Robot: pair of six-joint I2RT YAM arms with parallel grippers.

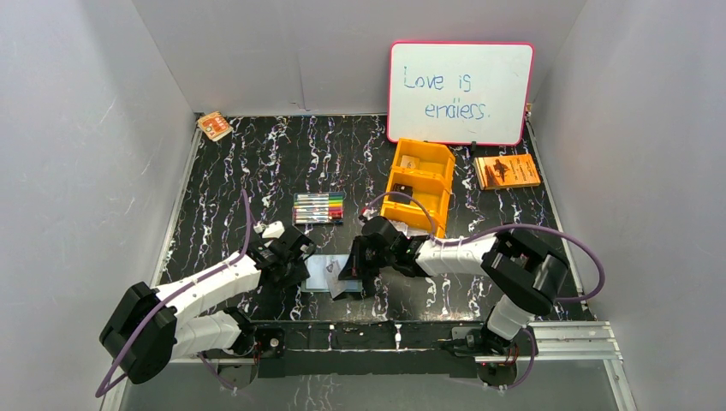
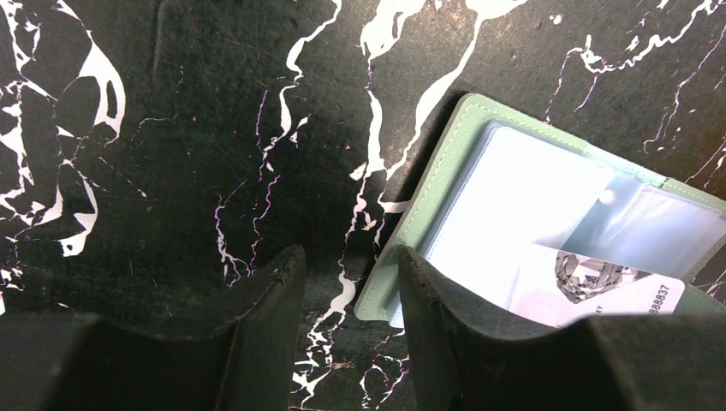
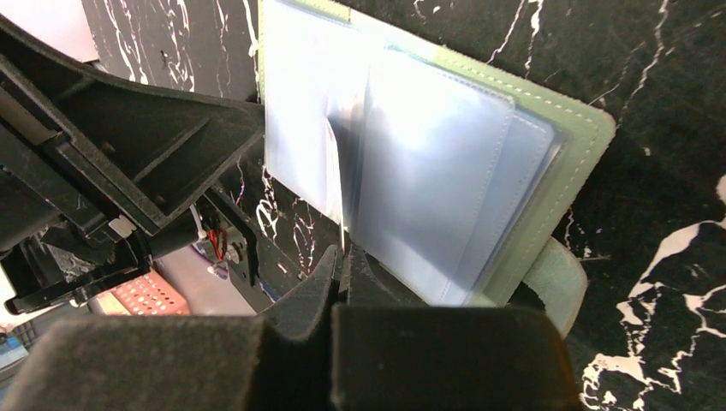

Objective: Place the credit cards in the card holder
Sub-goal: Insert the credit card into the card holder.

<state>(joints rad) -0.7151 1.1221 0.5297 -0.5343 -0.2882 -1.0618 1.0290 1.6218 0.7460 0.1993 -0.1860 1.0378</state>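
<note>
Fingers (image 2: 272,295) of my left gripper (image 2: 351,257) are apart, the card holder's edge btwn them. One finger sits over the near corner of the card holder (image 2: 445,171), which lies open at front-middle, btwn my two arms. My right gripper (image 3: 340,257) is pinched tight on a whitish credit card, card standing up. The card (image 2: 599,287) is held skewed over the pockets. My left arm crowds the holder's side. Well back: marker pack (image 1: 318,208), orange bin (image 1: 419,184), whiteboard (image 1: 460,92).
</note>
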